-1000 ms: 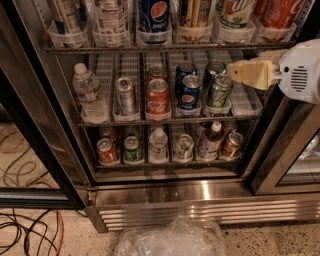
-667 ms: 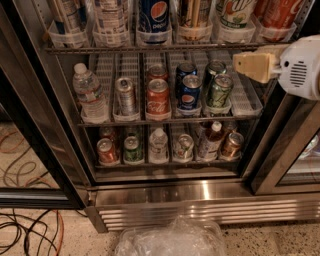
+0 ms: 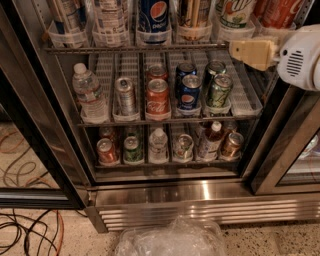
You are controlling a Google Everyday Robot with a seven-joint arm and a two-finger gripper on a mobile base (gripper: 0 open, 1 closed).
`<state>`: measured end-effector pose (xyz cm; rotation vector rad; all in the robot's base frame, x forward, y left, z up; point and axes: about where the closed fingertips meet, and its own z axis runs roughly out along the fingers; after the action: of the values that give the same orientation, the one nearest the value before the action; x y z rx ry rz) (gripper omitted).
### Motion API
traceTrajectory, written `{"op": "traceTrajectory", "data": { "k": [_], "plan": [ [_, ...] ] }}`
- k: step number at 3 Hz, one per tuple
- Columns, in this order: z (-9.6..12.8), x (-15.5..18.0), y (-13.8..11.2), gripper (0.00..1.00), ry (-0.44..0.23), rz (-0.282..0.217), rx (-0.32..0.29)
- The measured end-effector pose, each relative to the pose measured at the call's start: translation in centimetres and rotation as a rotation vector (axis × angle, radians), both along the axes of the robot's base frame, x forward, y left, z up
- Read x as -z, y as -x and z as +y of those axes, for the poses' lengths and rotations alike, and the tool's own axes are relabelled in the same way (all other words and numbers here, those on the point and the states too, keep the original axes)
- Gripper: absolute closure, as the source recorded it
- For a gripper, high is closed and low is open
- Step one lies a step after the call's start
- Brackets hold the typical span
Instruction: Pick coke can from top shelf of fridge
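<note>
The fridge [image 3: 165,192] stands open in front of me. Its top shelf [image 3: 135,48] carries drinks in clear plastic tubs. The coke can [image 3: 276,12] stands at the far right of that shelf, red with white script, its top cut off by the picture's edge. My gripper [image 3: 239,51], cream-coloured on a white arm [image 3: 300,57], comes in from the right at the height of the top shelf's front edge. It is just below and left of the coke can and holds nothing that I can see.
A Pepsi can [image 3: 153,15] and a green-and-white can [image 3: 235,11] share the top shelf. The middle rack holds a water bottle [image 3: 90,92], another red can [image 3: 157,97] and blue cans [image 3: 189,92]. A glass door frame [image 3: 280,150] stands right. Cables [image 3: 25,230] and a plastic bag [image 3: 172,237] lie on the floor.
My gripper has risen a little to the top shelf's front edge. The cans have not moved.
</note>
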<state>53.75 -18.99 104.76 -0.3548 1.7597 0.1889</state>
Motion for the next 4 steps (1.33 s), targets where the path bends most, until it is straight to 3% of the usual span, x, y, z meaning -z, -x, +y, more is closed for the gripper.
{"op": "traceTrajectory", "data": {
  "k": [2, 4],
  "plan": [
    [-0.1, 0.0, -1.9, 0.36, 0.008, -0.052, 0.024],
    [-2.2, -0.8, -2.0, 0.37, 0.040, -0.116, 0.116]
  ]
}}
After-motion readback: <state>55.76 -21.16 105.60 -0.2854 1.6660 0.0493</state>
